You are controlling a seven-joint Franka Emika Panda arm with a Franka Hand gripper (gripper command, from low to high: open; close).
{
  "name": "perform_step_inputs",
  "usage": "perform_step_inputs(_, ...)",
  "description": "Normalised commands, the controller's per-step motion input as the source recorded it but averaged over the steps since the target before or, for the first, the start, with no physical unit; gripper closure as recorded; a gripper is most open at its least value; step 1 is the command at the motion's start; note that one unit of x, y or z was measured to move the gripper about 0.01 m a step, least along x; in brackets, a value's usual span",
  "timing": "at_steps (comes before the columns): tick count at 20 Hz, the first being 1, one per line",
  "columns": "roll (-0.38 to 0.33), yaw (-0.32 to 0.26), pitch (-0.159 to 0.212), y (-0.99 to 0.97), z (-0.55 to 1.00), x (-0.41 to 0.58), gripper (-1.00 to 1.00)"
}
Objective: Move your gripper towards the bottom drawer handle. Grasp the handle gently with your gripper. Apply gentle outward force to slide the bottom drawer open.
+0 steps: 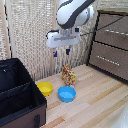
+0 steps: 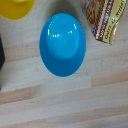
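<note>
my gripper: white, blue-tipped fingers. blue bowl, yellow bowl, dark brown bottom drawer, silver handle.

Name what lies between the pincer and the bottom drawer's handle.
Nothing: in the exterior view the pincer hangs above the bowls, and only open air separates it from the handle of the bottom drawer toward that view's right.

We've got two views here. The exterior view sits off the arm, a bit above table level, looking across the wooden table top toward the dresser on its right, and it takes in the whole scene. The wrist view looks straight down from close up, and the wooden table top fills most of it. Both views share that blue bowl, the yellow bowl and the snack packet.
</note>
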Motion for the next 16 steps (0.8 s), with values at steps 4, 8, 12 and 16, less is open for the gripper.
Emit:
perform_step_inputs(4, -0.175, 0.188, -0.012, -0.10, 0.00, 0.014, -1.00)
perform_step_inputs(8, -0.212, 0.245, -0.006, -0.23, -0.02, 0.000, -1.00)
perform_step_inputs(12, -0.217, 0.233, -0.029, -0.24, -0.01, -0.008, -1.00)
perform_step_inputs(16, -0.256, 0.209, -0.074, -0.20, 0.00, -0.094, -1.00)
